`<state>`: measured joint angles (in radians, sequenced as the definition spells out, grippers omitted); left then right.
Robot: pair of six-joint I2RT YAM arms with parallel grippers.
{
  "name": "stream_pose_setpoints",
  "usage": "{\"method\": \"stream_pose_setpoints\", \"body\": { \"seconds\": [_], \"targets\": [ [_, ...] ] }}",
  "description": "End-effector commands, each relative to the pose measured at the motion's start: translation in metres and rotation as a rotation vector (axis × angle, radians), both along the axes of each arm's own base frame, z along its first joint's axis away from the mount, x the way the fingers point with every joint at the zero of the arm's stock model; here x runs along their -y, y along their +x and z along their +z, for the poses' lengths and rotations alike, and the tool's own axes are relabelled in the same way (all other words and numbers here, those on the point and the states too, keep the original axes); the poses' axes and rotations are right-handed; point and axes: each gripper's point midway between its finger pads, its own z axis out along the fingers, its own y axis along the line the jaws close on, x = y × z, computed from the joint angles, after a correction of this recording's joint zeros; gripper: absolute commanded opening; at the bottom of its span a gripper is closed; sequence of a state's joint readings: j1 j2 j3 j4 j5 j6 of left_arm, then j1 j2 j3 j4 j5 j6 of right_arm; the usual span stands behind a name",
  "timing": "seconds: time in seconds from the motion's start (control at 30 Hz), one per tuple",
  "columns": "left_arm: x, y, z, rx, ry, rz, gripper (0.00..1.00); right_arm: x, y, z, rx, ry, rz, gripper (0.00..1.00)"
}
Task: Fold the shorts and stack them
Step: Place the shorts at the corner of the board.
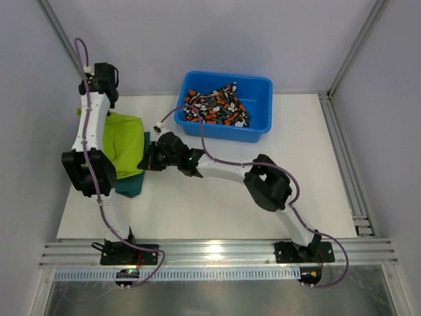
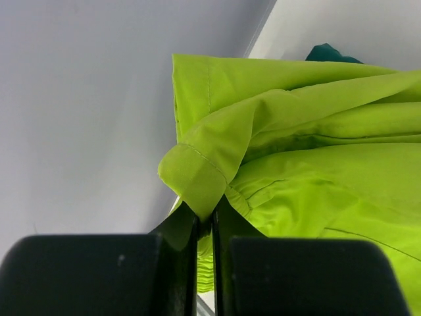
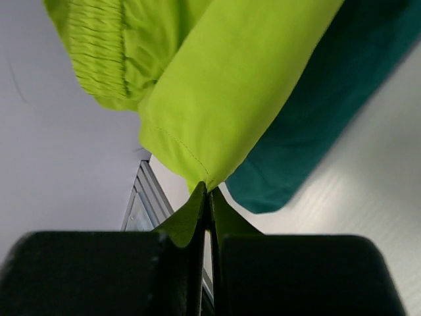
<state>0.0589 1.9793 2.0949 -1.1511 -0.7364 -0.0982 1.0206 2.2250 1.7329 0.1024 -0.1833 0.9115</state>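
Lime yellow-green shorts [image 1: 126,141] are held up over the left side of a white table [image 1: 296,178], above dark teal-green shorts [image 1: 131,186], with both robot grippers pinching the lime cloth.

Nearest the viewer, a silver metal rail [image 1: 217,253] runs along the table's front edge, and both arm bases are bolted to it. Purple cables [image 1: 99,197] trail up the arms.

Just beyond, the teal pair shows past the near and right edges of the lime pair. The right arm reaches across from the right. The right gripper [image 3: 205,191] has its black fingers pressed together on a stitched hem corner at the right edge of the lime shorts. In the right wrist view, a gathered elastic waistband shows at the upper left and the teal cloth lies behind the lime.

The left arm stretches along the table's left side. The left gripper [image 2: 205,212] is clamped tight on a folded, stitched corner of the lime shorts beside the left wall.

Farther back, near the table's far edge, stands a blue plastic tub [image 1: 227,135]. In it lie crumpled camouflage shorts [image 1: 214,108] printed in orange, black, white and grey.

Plain pale grey walls [image 1: 197,39] with metal frame posts enclose the table at the back and on both sides.
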Motion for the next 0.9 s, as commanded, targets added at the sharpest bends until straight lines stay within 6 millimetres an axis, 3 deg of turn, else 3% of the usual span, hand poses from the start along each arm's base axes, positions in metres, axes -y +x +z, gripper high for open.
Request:
{"method": "stream_pose_setpoints", "body": {
  "seconds": [0.0,0.1,0.13,0.23,0.3,0.37,0.4,0.43,0.47,0.5,0.63,0.7,0.83,0.87],
  "targets": [
    [-0.010,0.024,0.010,0.127,0.016,-0.011,0.00,-0.027,-0.004,0.014,0.028,0.081,0.071,0.04],
    [-0.019,0.035,-0.014,0.087,0.012,0.000,0.00,-0.041,-0.007,0.006,-0.005,0.111,0.101,0.04],
    [-0.025,0.040,-0.029,0.055,0.013,0.004,0.00,-0.045,-0.007,-0.012,-0.023,0.093,0.107,0.04],
    [-0.035,0.051,-0.046,0.033,-0.017,0.007,0.00,-0.053,-0.010,-0.028,-0.049,0.081,0.123,0.04],
    [-0.044,0.057,-0.068,0.003,-0.027,0.022,0.00,-0.053,-0.013,-0.047,-0.076,0.067,0.134,0.04],
    [-0.056,0.052,-0.094,-0.058,-0.034,0.075,0.06,-0.050,-0.012,-0.057,-0.086,0.051,0.129,0.13],
    [-0.060,0.053,-0.089,-0.048,-0.019,0.098,0.24,-0.044,-0.013,-0.065,-0.092,0.034,0.125,0.17],
    [-0.062,0.052,-0.088,-0.047,-0.008,0.111,0.33,-0.040,-0.012,-0.065,-0.078,0.029,0.128,0.20],
    [-0.061,0.053,-0.086,-0.037,-0.018,0.114,0.42,-0.038,-0.009,-0.049,-0.050,0.048,0.128,0.25],
    [-0.060,0.055,-0.075,-0.001,-0.026,0.110,0.57,-0.031,-0.011,-0.053,-0.045,0.028,0.127,0.27],
    [-0.044,0.059,-0.039,0.101,-0.059,0.086,0.62,-0.020,-0.010,-0.022,0.000,0.051,0.143,0.36],
    [-0.026,0.059,-0.019,0.141,-0.070,0.051,0.64,-0.018,-0.015,-0.012,0.009,0.053,0.172,0.38],
    [-0.003,0.049,-0.015,0.146,-0.109,0.039,0.65,-0.011,-0.027,-0.006,-0.004,0.051,0.208,0.38],
    [-0.001,0.043,-0.027,0.112,-0.126,0.050,0.64,-0.009,-0.027,-0.005,-0.003,0.050,0.207,0.38]
  ]
}}
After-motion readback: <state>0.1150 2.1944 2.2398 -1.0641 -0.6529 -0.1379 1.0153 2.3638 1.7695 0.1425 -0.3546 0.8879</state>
